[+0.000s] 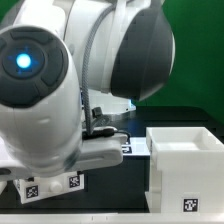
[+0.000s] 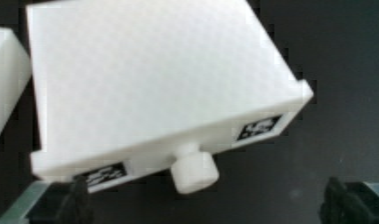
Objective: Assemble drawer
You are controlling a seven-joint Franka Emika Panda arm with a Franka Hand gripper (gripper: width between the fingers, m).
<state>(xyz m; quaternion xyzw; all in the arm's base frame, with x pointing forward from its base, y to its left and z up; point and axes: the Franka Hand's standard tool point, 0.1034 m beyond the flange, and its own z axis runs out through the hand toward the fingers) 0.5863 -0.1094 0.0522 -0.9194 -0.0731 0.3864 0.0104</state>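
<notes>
A white drawer box (image 2: 159, 85) with a knob (image 2: 191, 170) and two tags on its front fills the wrist view. My gripper (image 2: 204, 205) is open above it, with its dark fingertips (image 2: 53, 200) wide apart on either side of the knob end and touching nothing. In the exterior view the arm hides the fingers. Part of this box (image 1: 55, 185) with two tags shows below the arm at the exterior view's left. The large cube-shaped housing (image 1: 185, 160) stands open-topped at the exterior view's right, apart from the box.
The arm's white body (image 1: 60, 80) blocks most of the exterior view. A flat white piece with a tag (image 1: 125, 147), probably the marker board, lies behind it on the black table. Another white part's edge (image 2: 5, 90) sits beside the box in the wrist view.
</notes>
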